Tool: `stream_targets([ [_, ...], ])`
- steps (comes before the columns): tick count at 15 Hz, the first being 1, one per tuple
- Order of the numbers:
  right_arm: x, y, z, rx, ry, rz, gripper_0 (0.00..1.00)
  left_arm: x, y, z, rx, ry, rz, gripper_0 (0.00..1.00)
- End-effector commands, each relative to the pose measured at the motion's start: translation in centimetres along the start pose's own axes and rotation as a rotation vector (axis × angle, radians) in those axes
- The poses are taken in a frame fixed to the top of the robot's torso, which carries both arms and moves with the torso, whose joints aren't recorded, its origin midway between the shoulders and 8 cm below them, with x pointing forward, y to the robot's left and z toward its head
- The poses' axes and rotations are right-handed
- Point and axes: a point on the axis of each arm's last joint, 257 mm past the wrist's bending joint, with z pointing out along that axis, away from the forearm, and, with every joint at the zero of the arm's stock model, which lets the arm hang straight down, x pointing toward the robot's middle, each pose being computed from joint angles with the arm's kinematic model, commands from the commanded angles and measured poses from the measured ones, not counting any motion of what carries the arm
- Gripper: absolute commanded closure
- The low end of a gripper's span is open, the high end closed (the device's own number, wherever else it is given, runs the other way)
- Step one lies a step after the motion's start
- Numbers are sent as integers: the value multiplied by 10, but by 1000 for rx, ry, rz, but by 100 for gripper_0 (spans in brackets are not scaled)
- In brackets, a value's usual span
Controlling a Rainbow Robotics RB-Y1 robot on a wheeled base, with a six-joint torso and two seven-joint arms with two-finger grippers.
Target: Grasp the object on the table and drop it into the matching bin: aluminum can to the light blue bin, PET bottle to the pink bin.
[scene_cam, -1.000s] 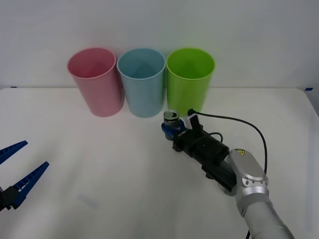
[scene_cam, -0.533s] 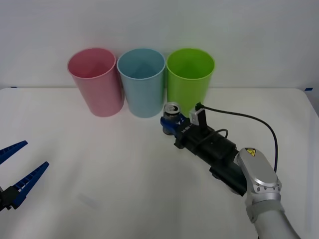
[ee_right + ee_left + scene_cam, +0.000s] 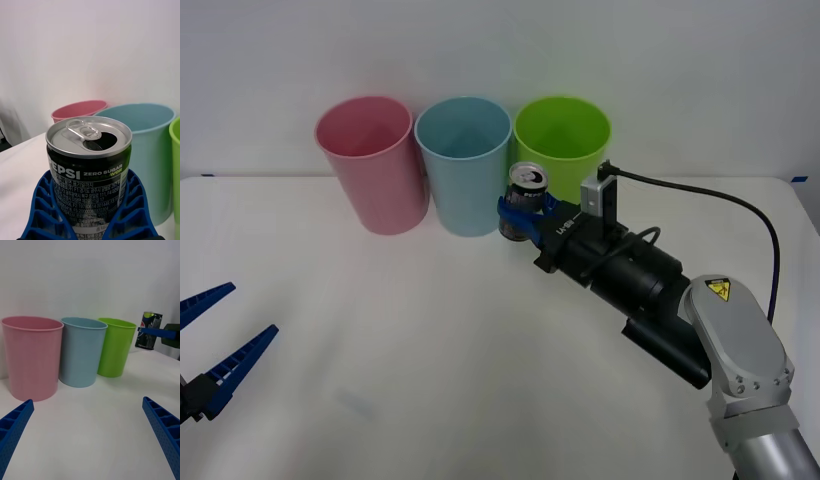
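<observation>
Nearest the robot, the left gripper (image 3: 210,345) is held raised at the left edge of the large flat white tabletop (image 3: 380,330), its blue ribbed fingers (image 3: 161,429) spread wide with nothing between them. Farther out on the right side, the right gripper (image 3: 522,214) reaches forward on its black wrist, its blue ribbed fingers (image 3: 48,210) closed against the sides of the small silver-grey aluminium drink can (image 3: 526,187) with a dark label — the pull-tab top is open and faces up. The can is upright and lifted clear of the tabletop, held in front of the gap between two bins, with its top above their rims. Behind it stand three tall tapering plastic bins in a row near the table's far edge, close side by side: the pink bin (image 3: 372,165) on the left, the light blue bin (image 3: 465,165) in the middle, and a lime green bin (image 3: 564,160) on the right — all upright. A black cable (image 3: 710,200) loops over the right arm.
</observation>
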Motion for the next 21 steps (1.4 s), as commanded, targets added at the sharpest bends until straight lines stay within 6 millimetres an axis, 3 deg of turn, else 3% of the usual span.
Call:
stream_targets([
  [1,-30,2,0,-23,-29,11,100,0,0,0,0,0,0,0],
  [5,-68,-3,14,-38,-58,4,100,0,0,0,0,0,0,0],
  [10,-92,-20,52,-21,-81,13,100,0,0,0,0,0,0,0],
  [17,-99,-51,124,99,-78,0,100,0,0,0,0,0,0,0],
  [21,-85,-66,161,156,-28,4,100,0,0,0,0,0,0,0],
])
